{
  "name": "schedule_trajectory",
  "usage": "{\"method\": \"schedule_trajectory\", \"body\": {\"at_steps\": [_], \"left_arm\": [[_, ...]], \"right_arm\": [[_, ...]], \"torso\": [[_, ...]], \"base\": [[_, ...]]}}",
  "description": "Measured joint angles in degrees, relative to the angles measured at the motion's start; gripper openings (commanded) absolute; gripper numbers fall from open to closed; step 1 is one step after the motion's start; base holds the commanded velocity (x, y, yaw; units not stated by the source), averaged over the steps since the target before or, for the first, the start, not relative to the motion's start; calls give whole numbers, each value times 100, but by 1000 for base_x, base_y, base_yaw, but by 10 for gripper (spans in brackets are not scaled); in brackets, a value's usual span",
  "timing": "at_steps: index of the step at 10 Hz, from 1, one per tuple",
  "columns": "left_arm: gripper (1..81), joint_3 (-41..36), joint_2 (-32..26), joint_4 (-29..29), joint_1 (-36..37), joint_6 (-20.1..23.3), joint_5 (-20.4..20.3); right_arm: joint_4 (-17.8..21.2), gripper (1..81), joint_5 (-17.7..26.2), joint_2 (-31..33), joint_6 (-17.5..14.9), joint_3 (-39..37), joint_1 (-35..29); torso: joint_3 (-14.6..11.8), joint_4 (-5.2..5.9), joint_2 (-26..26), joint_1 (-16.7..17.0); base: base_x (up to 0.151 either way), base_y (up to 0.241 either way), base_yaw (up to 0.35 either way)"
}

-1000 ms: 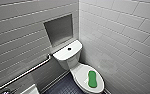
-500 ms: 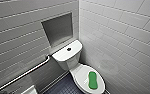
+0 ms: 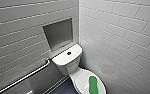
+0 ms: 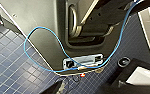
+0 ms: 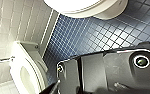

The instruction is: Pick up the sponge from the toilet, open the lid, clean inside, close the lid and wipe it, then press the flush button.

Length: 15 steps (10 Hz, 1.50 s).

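The white toilet point(image 3: 67, 66) stands in the corner of a grey-tiled room, low in the head view. Its oval lid point(image 3: 80, 78) is down. The bright green sponge point(image 3: 92, 84) lies flat along the lid, lengthwise. The small dark flush button point(image 3: 69, 53) sits in the middle of the flat tank top. The underside of the toilet's bowl point(image 5: 91, 7) appears in the right wrist view above blue floor tiles. Neither gripper holds anything, and both arms hang low over the floor, away from the sponge.
A metal grab bar point(image 3: 26, 76) runs along the left wall, under a recessed niche point(image 3: 58, 32). The tiled right wall stands close beside the toilet. A white fixture with an oval opening point(image 5: 23, 72) is near the right arm. A blue cable point(image 4: 41, 50) loops across the robot's base.
The whole head picture has shifted, and the toilet sits slightly lower in it, so the camera has moved. Nothing in the scene has moved.
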State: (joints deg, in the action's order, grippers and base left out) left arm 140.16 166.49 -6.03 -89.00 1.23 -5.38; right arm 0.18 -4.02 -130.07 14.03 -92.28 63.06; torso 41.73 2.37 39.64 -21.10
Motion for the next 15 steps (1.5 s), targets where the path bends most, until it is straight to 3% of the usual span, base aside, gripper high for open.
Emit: {"method": "schedule_trajectory", "body": {"at_steps": [5,10,15], "left_arm": [[811,138,113,0,-44,0,9],[811,139,162,2,-40,-2,17],[811,141,188,13,-29,0,17]], "right_arm": [[-18,811,716,-77,222,-18,-839],[-29,811,1133,-160,368,-269,-1420],[-51,811,1843,-747,495,-694,-2183]], "torso": [[61,0,1023,-638],[824,0,1971,-1241],[920,0,2962,-1871]], "base": [[0,0,0],[0,0,0],[0,0,0]]}}
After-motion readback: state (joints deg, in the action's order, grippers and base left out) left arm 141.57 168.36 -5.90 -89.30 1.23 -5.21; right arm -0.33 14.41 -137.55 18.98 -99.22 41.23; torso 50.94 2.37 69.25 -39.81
